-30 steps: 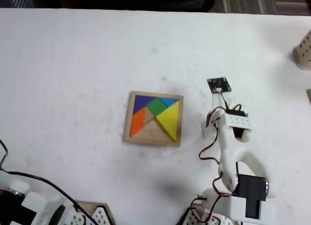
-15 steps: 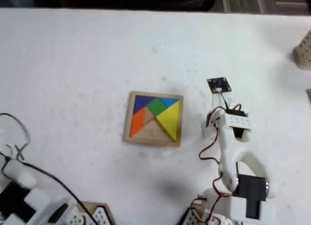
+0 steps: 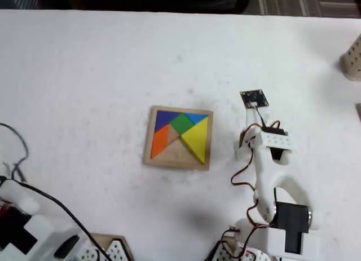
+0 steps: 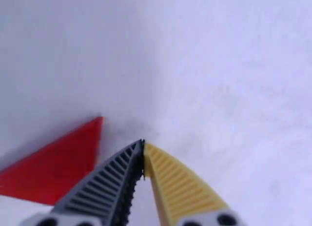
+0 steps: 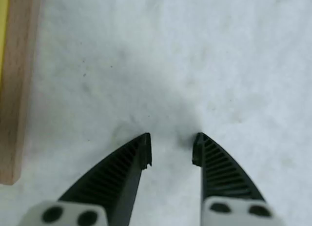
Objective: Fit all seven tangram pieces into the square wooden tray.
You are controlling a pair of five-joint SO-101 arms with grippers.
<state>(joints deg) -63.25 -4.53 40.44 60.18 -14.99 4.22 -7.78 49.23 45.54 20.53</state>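
Your left gripper point(image 4: 143, 153) has its fingers pressed together on nothing, with the red triangle point(image 4: 53, 170) lying flat just beside the grey finger. Expect a thin, stiff, light piece with smooth faces, so you'd likely do best pinching across two edges near its middle. The square wooden tray point(image 3: 148, 142) sits mid-table with the yellow triangle point(image 3: 196, 140) and other coloured pieces seated in it. Your right gripper point(image 5: 171, 148) hangs over bare table near the tray's rim, fingers a little apart, holding nothing.
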